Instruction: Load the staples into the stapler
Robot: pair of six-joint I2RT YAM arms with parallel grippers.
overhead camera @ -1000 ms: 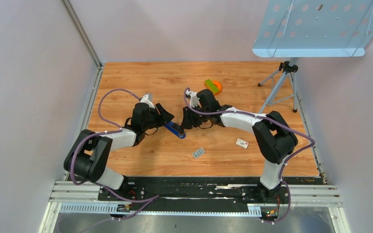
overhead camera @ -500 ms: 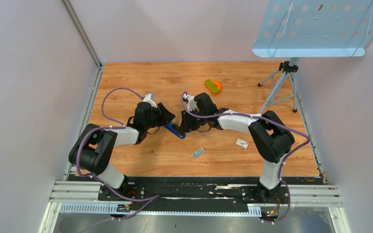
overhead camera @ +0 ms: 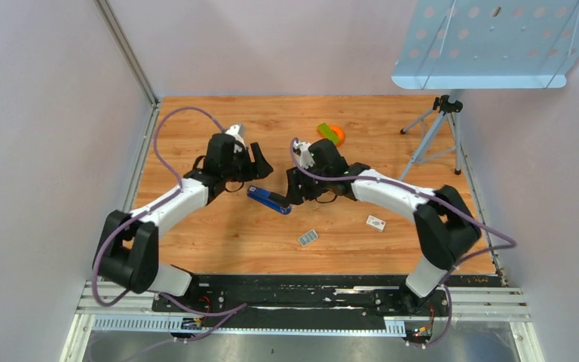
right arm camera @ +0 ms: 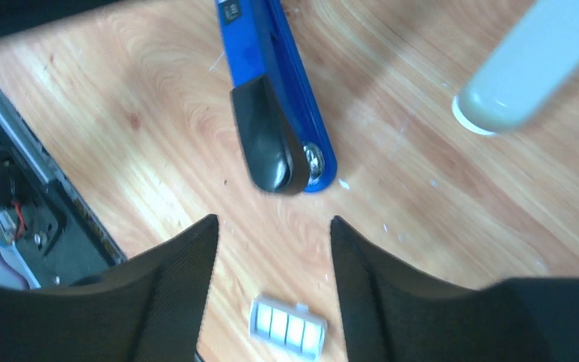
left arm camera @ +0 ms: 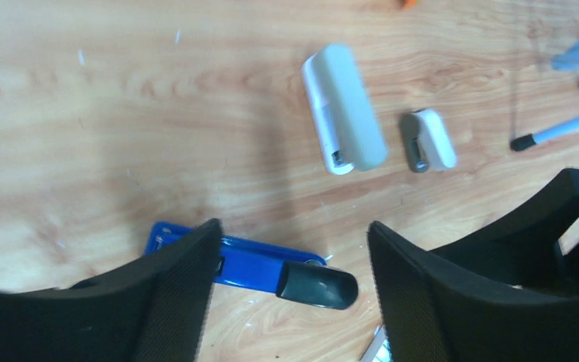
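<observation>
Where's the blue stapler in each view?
Top external: blue stapler mid-frame, lying diagonally.
Left wrist: low in frame, left of centre.
Right wrist: top centre, black end toward the camera.
Shared landmark: the staples, just nearer than the stapler from above, bottom centre in right wrist; not clearly visible in left wrist.

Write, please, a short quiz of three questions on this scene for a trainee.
1. True or false: a gripper holds the blue stapler.
2. Where are the staples? A) inside the blue stapler; B) on the table, nearer the arm bases than the blue stapler; C) between a gripper's fingers.
3. How many staplers does the left wrist view show?
Key: 1. False: it lies on the table; the left gripper and the right gripper are open and empty. 2. B. 3. Three: the blue stapler, a white stapler and a small grey stapler.
</observation>
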